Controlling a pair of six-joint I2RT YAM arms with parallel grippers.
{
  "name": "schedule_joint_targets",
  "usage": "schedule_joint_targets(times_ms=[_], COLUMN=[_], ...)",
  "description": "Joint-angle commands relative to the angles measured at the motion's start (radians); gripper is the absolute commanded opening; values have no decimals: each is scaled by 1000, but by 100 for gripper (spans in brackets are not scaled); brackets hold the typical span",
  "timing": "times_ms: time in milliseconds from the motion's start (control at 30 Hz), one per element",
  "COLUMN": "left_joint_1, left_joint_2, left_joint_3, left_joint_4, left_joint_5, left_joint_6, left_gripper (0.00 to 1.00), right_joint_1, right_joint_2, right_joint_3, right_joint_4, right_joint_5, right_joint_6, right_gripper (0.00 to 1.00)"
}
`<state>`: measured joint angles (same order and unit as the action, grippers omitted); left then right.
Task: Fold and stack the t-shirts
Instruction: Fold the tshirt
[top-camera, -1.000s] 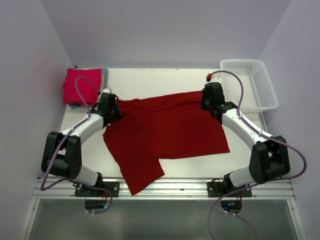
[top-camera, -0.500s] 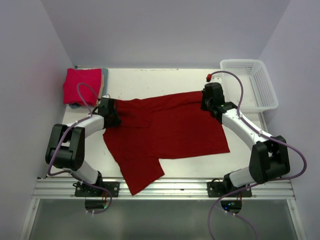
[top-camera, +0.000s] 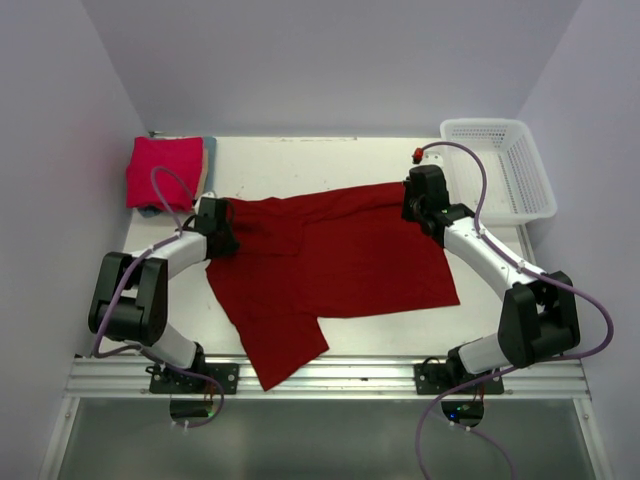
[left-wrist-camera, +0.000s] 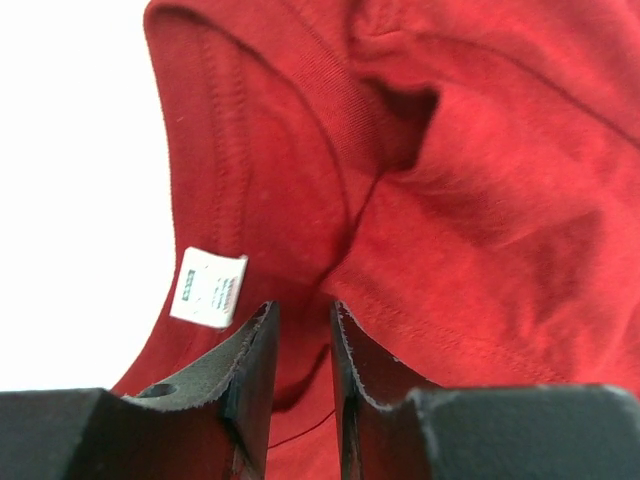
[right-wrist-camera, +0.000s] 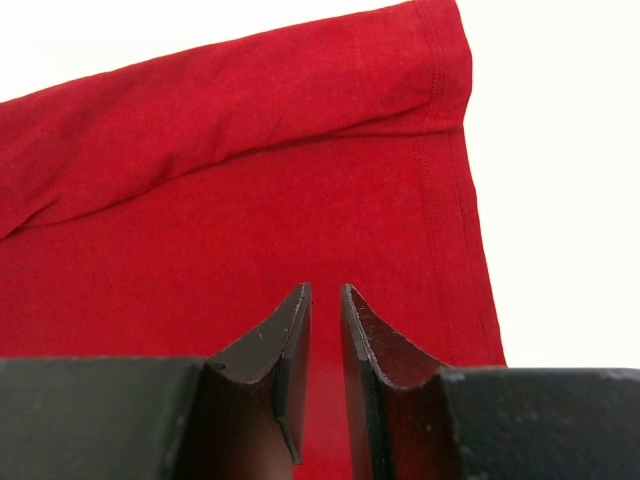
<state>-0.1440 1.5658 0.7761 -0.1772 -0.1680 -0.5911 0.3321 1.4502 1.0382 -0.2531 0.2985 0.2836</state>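
A dark crimson t-shirt (top-camera: 335, 262) lies spread across the middle of the table, one sleeve reaching toward the front edge. My left gripper (top-camera: 224, 236) is low over its collar, next to a white label (left-wrist-camera: 208, 288). Its jaws (left-wrist-camera: 300, 306) stand a narrow gap apart, with cloth showing between them. My right gripper (top-camera: 414, 212) is over the shirt's far right corner by the hem (right-wrist-camera: 440, 120). Its jaws (right-wrist-camera: 325, 288) are also slightly apart, above flat cloth. A folded pinkish-red t-shirt (top-camera: 160, 172) rests at the back left on a blue-grey one (top-camera: 209, 152).
A white mesh basket (top-camera: 520, 190) stands at the back right corner of the table. White walls close in on three sides. The aluminium rail (top-camera: 330, 375) with both arm bases runs along the near edge.
The left arm has moved its elbow slightly to the right and towards the back and its gripper has shifted slightly nearer along the collar. The right arm and the crimson shirt have stayed put.
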Motion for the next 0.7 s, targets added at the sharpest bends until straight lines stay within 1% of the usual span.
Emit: schedule_joint_targets(times_ms=[0,100,200,300,333,500,667], left_joint_1=[9,9,9,9,9,9,9], left_joint_2=[-38,-15,19,43,48,25,-30], left_joint_3=[-14,-15,-29,-43,-44,-64,-35], left_joint_4=[-15,-2,43,86,93,136,78], left_joint_5=[-53,-44,-5,37,45,91,99], left_joint_6=[-4,1,2,2,2,10,14], left_gripper=[31,32,30,25,22,13,14], right_joint_1=[2,2,2,4,4,2,4], right_joint_2=[-17,-17,-22,-27,-28,-27,-25], right_joint_3=[-4,-4,-3,-4,-4,-1,0], right_joint_4=[18,20,15,12,11,11,11], right_joint_5=[28,27,28,31,31,31,28], right_joint_6=[-4,-3,-6,-7,-9,-9,-8], right_gripper=[22,22,21,21,21,20,20])
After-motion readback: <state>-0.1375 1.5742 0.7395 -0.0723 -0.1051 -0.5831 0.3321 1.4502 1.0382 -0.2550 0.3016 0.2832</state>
